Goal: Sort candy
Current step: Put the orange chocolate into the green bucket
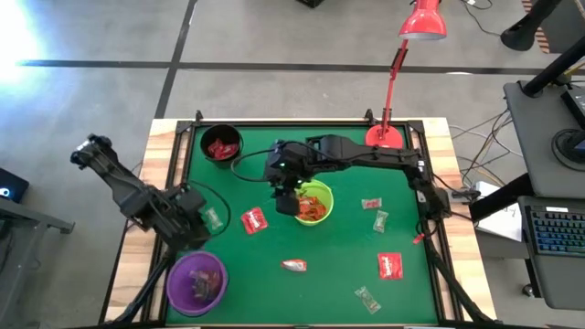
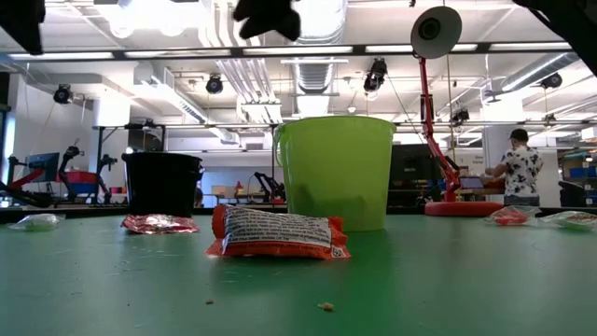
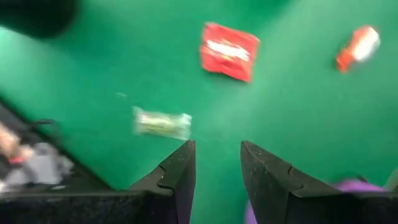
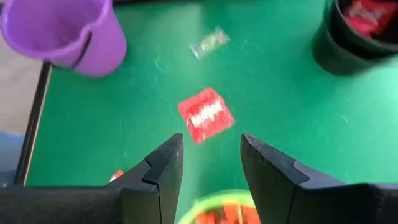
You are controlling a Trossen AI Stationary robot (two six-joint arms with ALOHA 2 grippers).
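Above the lime-green bowl, right gripper fingers parted, empty — left gripper likewise, but over the mat's left side.

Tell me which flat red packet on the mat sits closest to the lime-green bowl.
The flat red packet just left of the lime-green bowl. The other red packet lies much farther off, toward the mat's right near corner.

two dark, matte black jointed arms, each ending in a tool with two angular, stepped fingers.
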